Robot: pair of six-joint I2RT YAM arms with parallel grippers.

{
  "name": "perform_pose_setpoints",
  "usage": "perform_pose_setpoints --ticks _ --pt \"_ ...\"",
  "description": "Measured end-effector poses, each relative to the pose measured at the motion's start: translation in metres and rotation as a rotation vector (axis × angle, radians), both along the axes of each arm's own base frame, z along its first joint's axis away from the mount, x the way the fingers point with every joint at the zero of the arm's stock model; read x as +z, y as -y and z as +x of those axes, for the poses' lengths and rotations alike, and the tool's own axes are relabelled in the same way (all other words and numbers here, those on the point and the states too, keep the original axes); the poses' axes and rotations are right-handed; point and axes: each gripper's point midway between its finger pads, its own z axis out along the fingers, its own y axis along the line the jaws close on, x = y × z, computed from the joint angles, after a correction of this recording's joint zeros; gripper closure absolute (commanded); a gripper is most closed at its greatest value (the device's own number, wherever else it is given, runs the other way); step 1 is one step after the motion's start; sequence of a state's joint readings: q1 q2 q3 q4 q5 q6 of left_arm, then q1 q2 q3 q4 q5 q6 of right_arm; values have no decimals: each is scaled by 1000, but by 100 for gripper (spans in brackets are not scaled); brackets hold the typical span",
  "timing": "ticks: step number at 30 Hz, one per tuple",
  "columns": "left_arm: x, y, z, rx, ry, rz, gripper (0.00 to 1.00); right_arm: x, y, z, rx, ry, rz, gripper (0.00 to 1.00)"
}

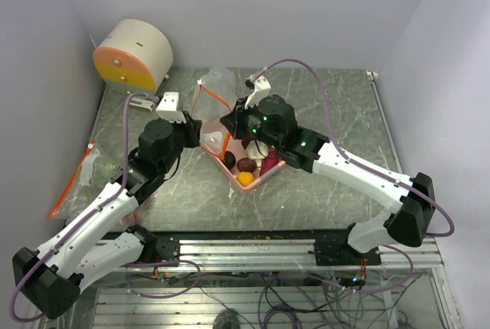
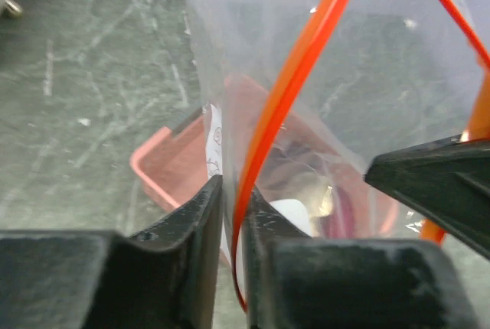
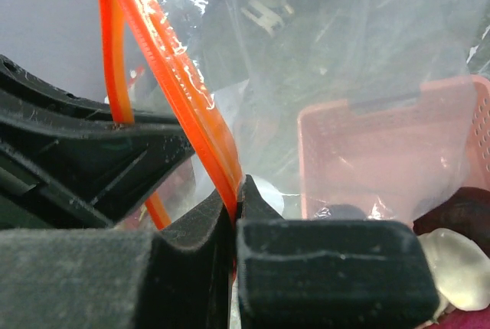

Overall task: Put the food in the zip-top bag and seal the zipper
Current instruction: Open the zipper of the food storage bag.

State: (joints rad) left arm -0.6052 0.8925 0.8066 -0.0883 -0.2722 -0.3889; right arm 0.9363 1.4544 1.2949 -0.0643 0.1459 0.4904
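Left gripper [image 2: 233,218] is clenched on the zipper [image 2: 291,73]: the orange-red strip runs down through the narrow slot between its two black fingers. Right gripper [image 3: 234,205] is likewise clamped on the strip, which is pinched flat between its pads. In the top view both grippers meet over the far-left end of the pink basket [image 1: 264,172], close together, each gripping the bag's mouth. The zip-top bag [image 1: 218,83] is held up off the green marbled table [image 1: 337,107], its clear crinkly film rising behind the grippers and its mouth hanging over the basket's left end. The food sits in the basket, outside the bag: dark purple grape [image 1: 245,164], orange-yellow fruit [image 1: 245,179] at the near corner, magenta piece [image 1: 269,163] at the right wall, and whitish bulb [image 3: 458,264] beside a dark fruit. Through the film, the right wrist view shows the basket's lattice wall. A second bag [image 1: 83,170] with an orange strip lies flat at the table's left edge, well apart. A round cream-and-orange drum [image 1: 134,55] stands at the far-left corner.
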Motion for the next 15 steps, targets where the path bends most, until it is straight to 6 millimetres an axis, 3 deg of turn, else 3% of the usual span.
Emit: perform_pose_setpoints --ticks 7,9,12,15 --pt "6 -18 -7 43 -14 86 93 -8 11 2 -64 -6 -41 100" --pt "29 -29 -14 61 -3 113 93 -14 22 8 -129 -9 -76 100" --pt "80 -51 -32 97 54 119 93 -22 37 17 -218 -10 -117 100" --pt "101 -61 -54 72 66 132 93 -11 28 11 -215 2 -76 100"
